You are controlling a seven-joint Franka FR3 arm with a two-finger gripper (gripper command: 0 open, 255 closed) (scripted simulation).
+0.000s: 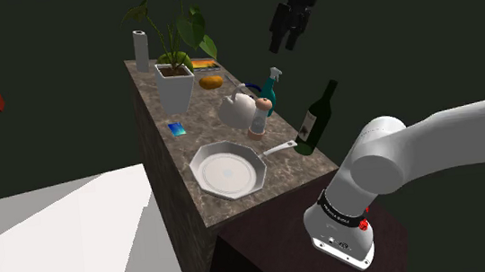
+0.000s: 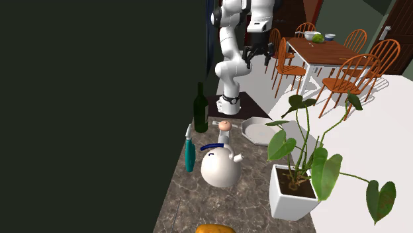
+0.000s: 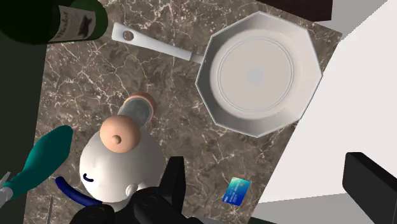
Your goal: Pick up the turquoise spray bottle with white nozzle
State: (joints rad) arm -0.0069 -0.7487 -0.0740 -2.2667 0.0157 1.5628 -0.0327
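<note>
Against the dark wall, at the far edge of the brown marbled stone surface (image 1: 160,91), stands the turquoise spray bottle with white nozzle (image 1: 269,89), upright and just beside the round white teapot with a blue handle (image 1: 239,111). The tall dark green glass wine bottle (image 1: 316,120) stands near it on the stand's side, and the white octagonal frying pan (image 1: 227,170) lies well apart, toward the open edge. We see the black two-finger end effector (image 1: 285,42) high above the surface, fingers spread wide and holding nothing. In the wrist view the spray bottle (image 3: 41,162) lies off to one side of the end effector (image 3: 270,191), past the teapot (image 3: 118,168), so it is not between the fingers. We judge the spray bottle to be light, fairly stiff and smooth-walled, and its tall, narrow shape is likely to tip if nudged. We recommend gripping the turquoise body just below the neck, where the shoulder can resist slipping. Avoid the nozzle and trigger. Set the fingers so that neither one strikes the teapot or the wall.
</note>
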